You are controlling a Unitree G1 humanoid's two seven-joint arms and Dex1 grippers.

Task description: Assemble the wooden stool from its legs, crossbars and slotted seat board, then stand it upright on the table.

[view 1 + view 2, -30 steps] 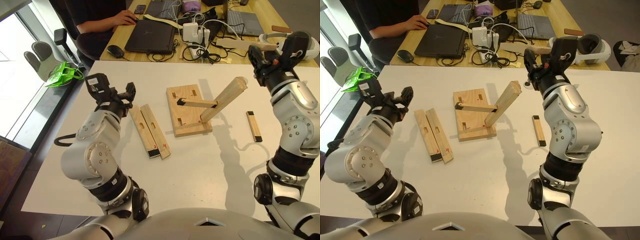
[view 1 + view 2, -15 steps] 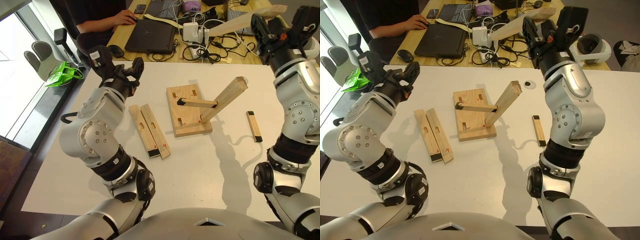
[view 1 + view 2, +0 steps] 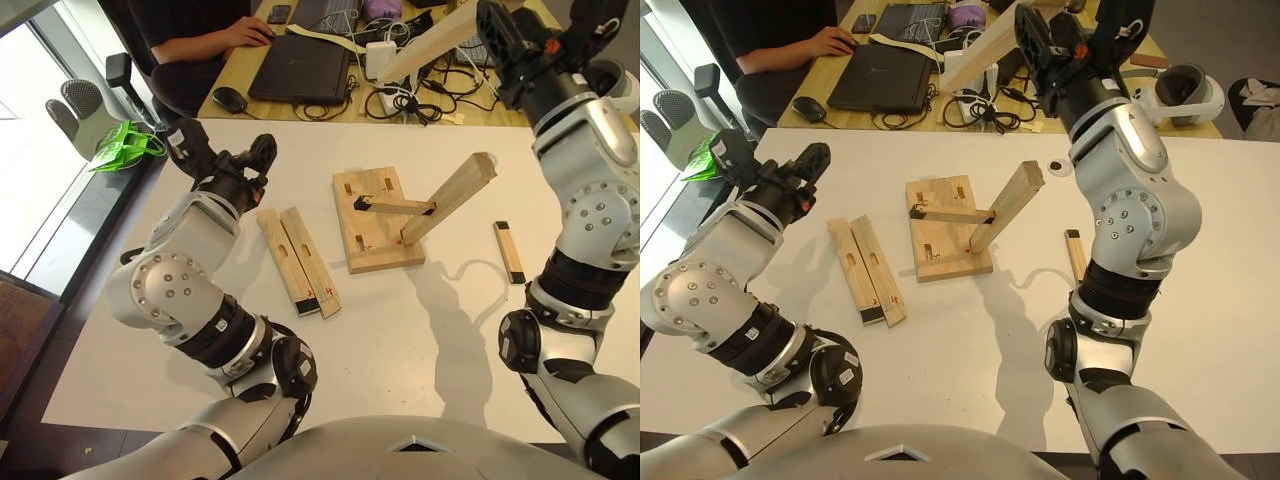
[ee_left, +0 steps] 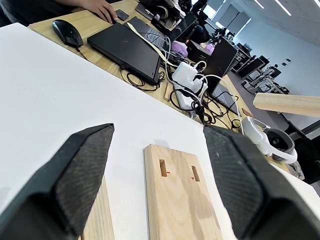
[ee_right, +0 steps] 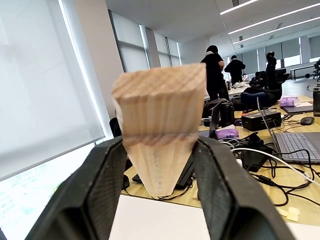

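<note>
The slotted seat board (image 3: pixel 372 243) lies flat mid-table. One wooden leg (image 3: pixel 452 194) stands slanted in it, and a dark-tipped crossbar (image 3: pixel 395 207) runs from that leg over the board. Two more legs (image 3: pixel 296 262) lie side by side to the left of the board. A loose crossbar (image 3: pixel 508 252) lies to its right. My right gripper (image 3: pixel 505 35) is high above the table's far edge, shut on another leg (image 5: pixel 160 115) whose free end points left. My left gripper (image 3: pixel 228 155) hovers open over the table's far left, with the board's slots (image 4: pixel 177 170) beyond its fingers.
A wooden desk (image 3: pixel 240 75) abuts the far edge, carrying laptops (image 3: pixel 300 70), a mouse, chargers and tangled cables. A person's hand rests by one laptop. A white headset (image 3: pixel 1185 95) sits at the far right. The near half of the white table (image 3: pixel 400 350) is bare.
My right arm has lifted the held leg higher and swung its free end to the left. My left gripper rose toward the far left of the table, then dropped slightly, staying open.
</note>
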